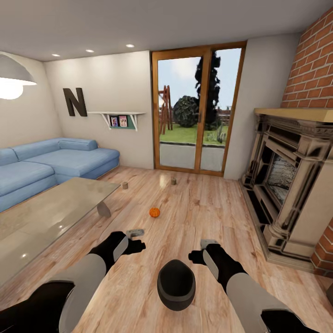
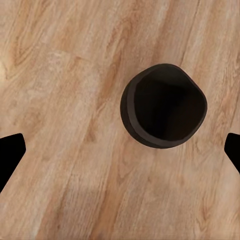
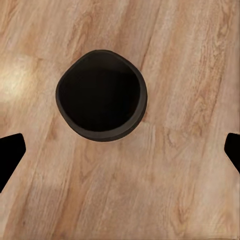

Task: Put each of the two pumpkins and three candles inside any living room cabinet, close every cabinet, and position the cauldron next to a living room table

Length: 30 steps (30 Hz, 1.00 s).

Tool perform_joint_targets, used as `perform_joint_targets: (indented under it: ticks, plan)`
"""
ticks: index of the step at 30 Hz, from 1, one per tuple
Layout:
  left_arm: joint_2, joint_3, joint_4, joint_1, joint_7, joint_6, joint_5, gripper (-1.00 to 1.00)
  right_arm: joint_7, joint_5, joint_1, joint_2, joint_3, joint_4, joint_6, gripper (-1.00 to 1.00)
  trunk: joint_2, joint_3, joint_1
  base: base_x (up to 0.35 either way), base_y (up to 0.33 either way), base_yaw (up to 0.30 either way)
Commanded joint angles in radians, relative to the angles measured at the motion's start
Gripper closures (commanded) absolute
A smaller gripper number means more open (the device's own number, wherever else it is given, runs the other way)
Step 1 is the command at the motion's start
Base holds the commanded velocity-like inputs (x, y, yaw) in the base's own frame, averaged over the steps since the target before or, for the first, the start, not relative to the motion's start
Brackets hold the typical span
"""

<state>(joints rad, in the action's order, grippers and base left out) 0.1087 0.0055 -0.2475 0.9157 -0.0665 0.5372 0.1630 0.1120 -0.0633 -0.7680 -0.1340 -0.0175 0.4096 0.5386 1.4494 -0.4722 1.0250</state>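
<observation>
Cauldron (image 1: 175,284): one, dark, round, open-mouthed, standing upright on the wood floor (image 1: 208,217) at the near centre, between the two arms; empty inside, as seen from above in both wrist views (image 2: 164,105) (image 3: 101,95). It lies right of the worktop's near end, near but apart from it; whether that counts as next to it is a matter of judgement.

Pumpkin (image 1: 154,212): one, bright orange, on the floor beyond the cauldron, just right of the worktop's far corner. A second is among the items left to find.

Candles: two short grey-beige cylinders on the floor, one (image 1: 125,185) just off the worktop's far corner, one (image 1: 174,181) farther right, near the glass door (image 1: 196,111). The third is likewise left to find.

Worktop (image 1: 51,212): low glass-topped coffee table at left, bare on its visible top.

Left gripper (image 1: 134,233): held over the floor, left of the cauldron; fingers spread apart, grasping nothing.

Right gripper (image 1: 209,242): held over the floor, right of the cauldron; fingers spread apart, grasping nothing.

Surroundings: blue sofa (image 1: 55,162) far left, wall shelf (image 1: 121,119) behind it, brick fireplace (image 1: 291,180) at right.

Progress, as judged: early. The pumpkin and both candles on view lie loose on the floor, none stowed; the cabinet work and the cauldron's final placing remain open.
</observation>
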Motion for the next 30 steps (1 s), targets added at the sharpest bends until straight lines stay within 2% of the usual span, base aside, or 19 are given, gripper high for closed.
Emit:
perform_joint_targets:
  ticks: [1,10,18,26,30]
  plan:
    - [0.001,0.000,-0.002,0.001,-0.007,0.007,0.010,-1.00,0.010,-0.007,-0.002,-0.001,-0.002,0.000,0.004,-1.00,0.001,-0.001,0.000,0.000,0.000,0.000]
    - [0.000,-0.001,-0.006,0.003,-0.004,0.013,0.009,-1.00,0.023,-0.007,-0.006,0.000,-0.004,-0.007,0.004,-1.00,0.001,-0.001,0.000,0.000,0.000,0.000]
    - [-0.001,-0.001,-0.008,0.003,0.004,0.013,0.009,-1.00,0.024,-0.009,-0.011,0.000,-0.006,-0.003,0.006,-1.00,0.057,-0.026,0.031,0.000,0.000,0.000]
    - [-0.001,-0.001,-0.008,0.003,0.004,0.015,0.010,-1.00,0.026,-0.039,-0.059,0.000,-0.007,-0.013,0.041,-1.00,0.113,-0.051,0.061,0.000,0.000,0.000]
    - [-0.001,-0.001,-0.016,0.003,0.004,0.054,0.011,-1.00,0.026,-0.042,-0.064,0.000,-0.007,-0.015,0.055,-1.00,0.141,-0.064,0.077,0.000,0.000,0.000]
